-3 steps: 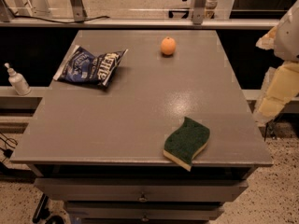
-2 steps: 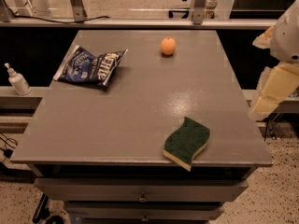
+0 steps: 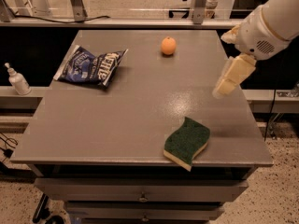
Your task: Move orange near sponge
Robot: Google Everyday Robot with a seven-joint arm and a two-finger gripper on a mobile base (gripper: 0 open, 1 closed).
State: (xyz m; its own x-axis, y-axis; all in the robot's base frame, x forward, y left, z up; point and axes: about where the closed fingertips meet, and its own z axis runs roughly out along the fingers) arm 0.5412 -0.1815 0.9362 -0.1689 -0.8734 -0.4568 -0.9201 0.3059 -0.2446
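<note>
gripper point(image 3: 232, 77), open and empty, hangs over the right side of the table point(image 3: 117, 120), well apart from the orange point(image 3: 168, 45) lying at far centre, the sponge point(image 3: 188, 142) at the near edge, blue snack bag point(image 3: 91, 65) far left.

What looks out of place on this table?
Only the sponge: it lies at the table's front edge, one corner seeming to poke over it. Orange and snack bag look fine; the gripper hangs above the right edge.
</note>
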